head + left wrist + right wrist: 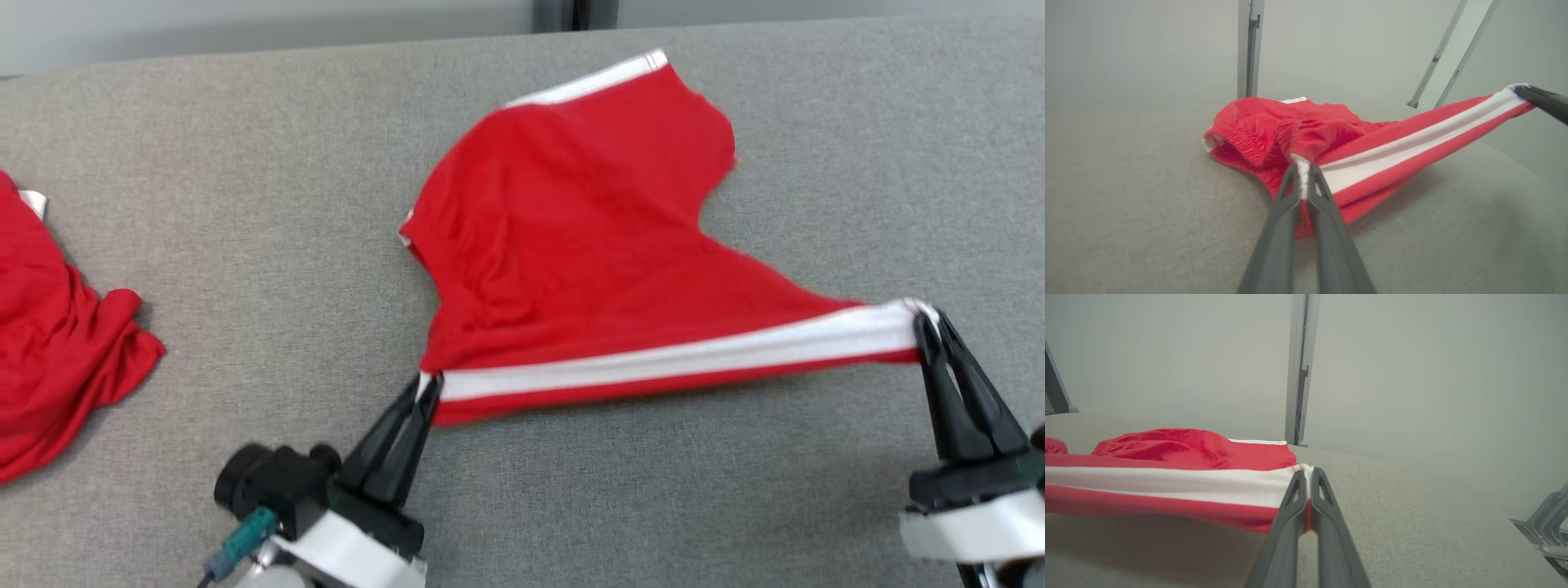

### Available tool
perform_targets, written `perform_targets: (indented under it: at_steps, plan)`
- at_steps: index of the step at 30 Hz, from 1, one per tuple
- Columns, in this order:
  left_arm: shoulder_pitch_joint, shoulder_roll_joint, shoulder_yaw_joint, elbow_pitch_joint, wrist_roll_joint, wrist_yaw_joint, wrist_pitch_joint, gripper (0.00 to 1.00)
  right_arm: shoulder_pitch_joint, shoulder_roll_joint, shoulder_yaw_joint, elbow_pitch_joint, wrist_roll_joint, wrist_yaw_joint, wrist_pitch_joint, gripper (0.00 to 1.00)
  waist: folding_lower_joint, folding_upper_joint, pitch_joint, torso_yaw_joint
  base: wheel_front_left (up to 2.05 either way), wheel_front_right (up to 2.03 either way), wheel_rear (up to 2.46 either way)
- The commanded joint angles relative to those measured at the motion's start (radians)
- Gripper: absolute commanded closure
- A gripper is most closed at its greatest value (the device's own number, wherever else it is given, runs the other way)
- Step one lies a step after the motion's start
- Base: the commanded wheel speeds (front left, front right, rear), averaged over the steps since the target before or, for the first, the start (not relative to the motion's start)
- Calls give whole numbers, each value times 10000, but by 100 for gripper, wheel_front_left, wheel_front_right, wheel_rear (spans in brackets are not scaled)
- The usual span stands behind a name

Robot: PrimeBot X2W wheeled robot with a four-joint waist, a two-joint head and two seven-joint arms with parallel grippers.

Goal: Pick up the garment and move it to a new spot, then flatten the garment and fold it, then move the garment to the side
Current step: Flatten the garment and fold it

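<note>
Matt red cloth garment [571, 237] lies on coarse grey woven table [245, 163].

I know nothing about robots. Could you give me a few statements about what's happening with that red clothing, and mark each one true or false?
1. The left gripper and the right gripper each pinch the red garment. True.
2. The white stripe sags in a loose heap between them. False: it is stretched out between the two grippers.
3. A second red cloth lies at the left side of the table. True.
4. The table is bare wood. False: its top is grey and looks like fabric.
5. The whole garment hangs in the air. False: its far part rests on the table.
</note>
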Motion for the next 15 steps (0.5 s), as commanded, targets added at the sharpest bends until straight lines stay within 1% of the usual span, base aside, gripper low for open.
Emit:
perform_targets:
  at_steps: [1, 4, 6, 10, 12, 15]
  plan:
    - [252, 92, 50, 16, 27, -9, -38, 100, 239, 6, -192, -133, -59, -8, -9, 100, 1, 0, -155, 52, 0, 0, 0]
    - [668, 95, -14, 173, -132, 44, 42, 100, 854, 145, -562, -460, -152, -19, -11, 100, 1, 0, -243, 47, 0, 0, 0]
    - [676, -113, 5, 228, -326, 150, 192, 100, 813, 258, -779, -476, -205, -31, -11, 100, 1, 0, -216, 52, 0, 0, 0]
    - [-281, -738, -19, 580, -803, 244, 781, 100, -465, 161, -788, 472, -579, -30, -9, 100, 1, 0, 163, 253, 0, 0, 0]
    - [-868, -986, -46, 826, -1014, 246, 1047, 100, -1256, 14, -619, 1253, -662, -28, -11, 100, 1, 0, 368, 393, 0, 0, 0]
    - [-1795, -1234, -25, 1292, -1295, 446, 1410, 100, -2673, -159, -247, 2473, -715, -27, -11, 100, 1, 0, 699, 577, 0, 0, 0]
